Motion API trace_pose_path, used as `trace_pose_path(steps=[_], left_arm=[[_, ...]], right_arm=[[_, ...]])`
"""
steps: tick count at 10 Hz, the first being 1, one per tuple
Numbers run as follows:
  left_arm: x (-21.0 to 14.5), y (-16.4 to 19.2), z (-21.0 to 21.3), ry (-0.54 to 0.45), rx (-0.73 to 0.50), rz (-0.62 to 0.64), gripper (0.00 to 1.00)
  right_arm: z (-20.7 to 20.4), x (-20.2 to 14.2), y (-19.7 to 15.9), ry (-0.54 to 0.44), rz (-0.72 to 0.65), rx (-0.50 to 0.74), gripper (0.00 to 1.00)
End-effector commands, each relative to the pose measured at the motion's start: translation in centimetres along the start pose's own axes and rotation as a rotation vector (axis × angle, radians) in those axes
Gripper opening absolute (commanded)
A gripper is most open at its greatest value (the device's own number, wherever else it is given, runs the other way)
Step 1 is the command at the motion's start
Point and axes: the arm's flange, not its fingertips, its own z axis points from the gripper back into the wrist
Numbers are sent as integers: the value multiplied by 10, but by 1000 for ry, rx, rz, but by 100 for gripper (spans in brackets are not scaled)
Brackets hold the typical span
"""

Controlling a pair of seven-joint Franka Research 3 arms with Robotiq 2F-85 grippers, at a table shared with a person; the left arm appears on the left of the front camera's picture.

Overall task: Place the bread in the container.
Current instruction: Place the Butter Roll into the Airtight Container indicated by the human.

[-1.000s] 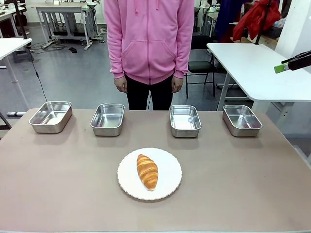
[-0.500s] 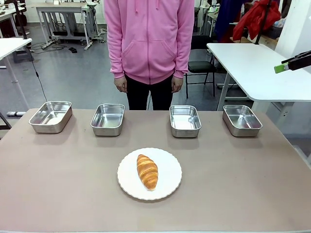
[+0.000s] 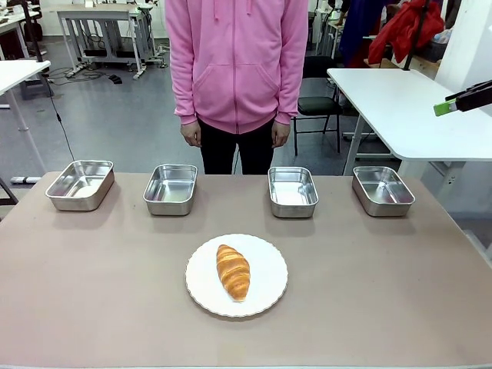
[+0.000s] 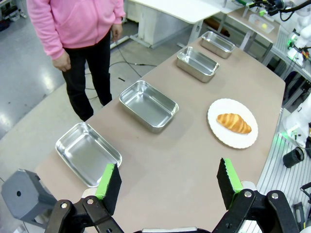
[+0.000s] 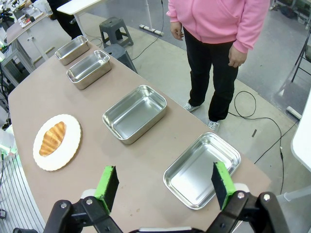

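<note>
**A:** Where is the bread?

**B:** The golden-brown ridged croissant (image 3: 233,271) lies on a round white scallop-edged plate (image 3: 269,296). The plate sits mid-way across the grey-brown table (image 3: 92,292), on the robot's side.

**A:** And the containers?

**B:** Four shallow rectangular stainless-steel pans (image 3: 171,188) stand in a row along the far edge, all empty and all apart from the plate. I cannot tell which one is meant. A person in a pink hooded top (image 3: 237,69) stands behind them, hands hanging at the sides.

**A:** How does the left gripper stand?

**B:** The left gripper (image 4: 166,170) has its jaws spread wide and grips nothing. In the left wrist view the croissant (image 4: 233,123) lies beyond the right-hand finger and well apart from it. The end pan of the row (image 4: 87,153) lies just past the left-hand finger.

**A:** And the right one?

**B:** The right gripper (image 5: 165,174) is also spread wide and holds nothing. In the right wrist view the croissant (image 5: 52,138) lies off to the left, well beyond the left-hand finger. A pan (image 5: 201,170) lies much nearer, by the right-hand finger. In the front view the green-padded tip of the right gripper (image 3: 446,107) reaches in at the upper right edge, well away from the plate.
</note>
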Motion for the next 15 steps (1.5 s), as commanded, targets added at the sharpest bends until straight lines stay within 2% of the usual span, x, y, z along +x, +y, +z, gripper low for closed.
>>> trace_pose_path(steps=[1,15], left_arm=[[1,-1,0,-4,1,-4,100],[1,-1,0,-4,1,-4,100]], right_arm=[[-1,0,1,-2,2,2,100],[-1,0,1,-2,2,2,100]])
